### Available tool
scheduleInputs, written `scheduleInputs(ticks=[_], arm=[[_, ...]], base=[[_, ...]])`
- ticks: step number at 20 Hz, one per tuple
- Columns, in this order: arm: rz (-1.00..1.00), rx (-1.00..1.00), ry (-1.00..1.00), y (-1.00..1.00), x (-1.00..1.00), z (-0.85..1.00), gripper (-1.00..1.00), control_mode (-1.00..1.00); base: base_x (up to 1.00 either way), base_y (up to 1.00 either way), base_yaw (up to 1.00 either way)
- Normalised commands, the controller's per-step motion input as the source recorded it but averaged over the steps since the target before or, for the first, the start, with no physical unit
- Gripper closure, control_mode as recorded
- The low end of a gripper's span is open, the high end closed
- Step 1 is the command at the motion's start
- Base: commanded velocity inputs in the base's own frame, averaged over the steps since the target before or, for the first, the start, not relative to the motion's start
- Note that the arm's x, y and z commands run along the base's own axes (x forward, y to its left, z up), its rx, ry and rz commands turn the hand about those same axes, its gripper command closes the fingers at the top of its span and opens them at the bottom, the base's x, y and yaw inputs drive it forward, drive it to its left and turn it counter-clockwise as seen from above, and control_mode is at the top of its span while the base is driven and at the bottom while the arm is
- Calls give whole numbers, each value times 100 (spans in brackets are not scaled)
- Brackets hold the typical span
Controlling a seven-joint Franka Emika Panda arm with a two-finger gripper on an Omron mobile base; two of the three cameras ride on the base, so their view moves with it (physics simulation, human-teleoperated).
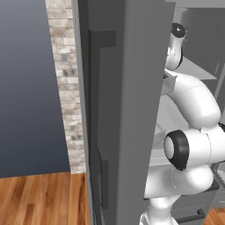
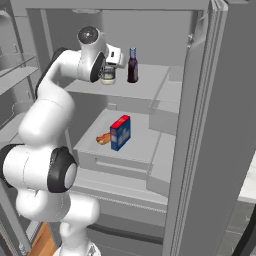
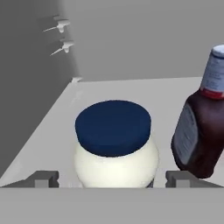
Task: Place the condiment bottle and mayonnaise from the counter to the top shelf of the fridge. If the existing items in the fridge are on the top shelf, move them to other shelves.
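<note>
the mayonnaise [image 3: 114,144] is sitting on the top shelf [image 2: 145,85] of the fridge [image 2: 200,125], just beside the condiment bottle [image 2: 132,65]. the gripper [image 3: 113,179] is hanging spread around the jar (fingertips [image 3: 43,179] apart from its sides), while the red and blue pack [image 2: 120,132] is standing on the shelf below.

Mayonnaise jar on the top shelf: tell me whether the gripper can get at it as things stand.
Probably yes: the mayonnaise jar stands between the spread fingertips of the gripper, nothing in between. The dark condiment bottle stands apart to one side.

Top shelf [image 2: 150,85]: mayonnaise [image 2: 107,75], condiment bottle [image 2: 132,66].
</note>
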Motion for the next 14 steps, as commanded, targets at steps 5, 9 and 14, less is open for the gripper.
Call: scheduleInputs(ticks=[5,9,14], arm=[[0,0,-4,0,-7,8,-100,-100],[0,0,-16,-1,-35,22,-100,-100],[0,0,-25,-32,-97,13,-100,-100]], base=[[0,0,0],[0,0,0],[0,0,0]])
